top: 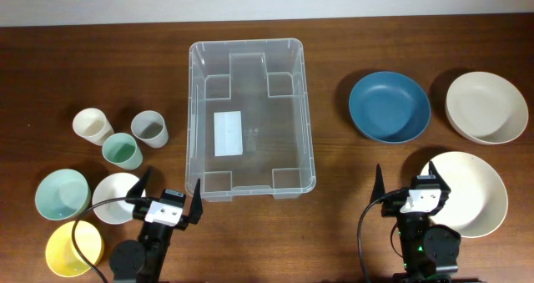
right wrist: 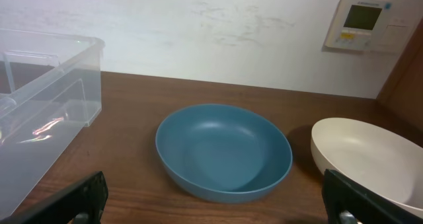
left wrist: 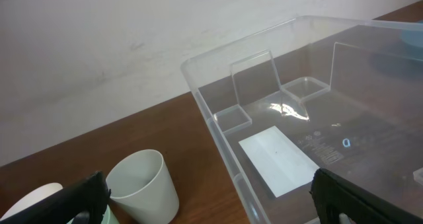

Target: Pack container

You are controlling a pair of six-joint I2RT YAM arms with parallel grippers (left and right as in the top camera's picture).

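The container (top: 193, 116) is a large clear tub in the middle of the table, empty, with a white label (top: 228, 133) on its base. It fills the right of the left wrist view (left wrist: 218, 121) and shows at the left edge of the right wrist view (right wrist: 59, 85). My left gripper (top: 169, 187) is open and empty in front of the tub's near left corner, its fingers at the bottom corners of the left wrist view (left wrist: 215, 209). My right gripper (top: 407, 183) is open and empty at the front right, facing the blue bowl (right wrist: 223, 151) in the right wrist view (right wrist: 215, 207).
Left of the tub stand a cream cup (top: 92, 125), a grey cup (top: 149, 128) and a green cup (top: 122, 150), with mint (top: 62, 193), white (top: 115, 197) and yellow (top: 73, 248) bowls nearer. On the right are the blue bowl (top: 389, 106) and two cream bowls (top: 486, 107) (top: 471, 191).
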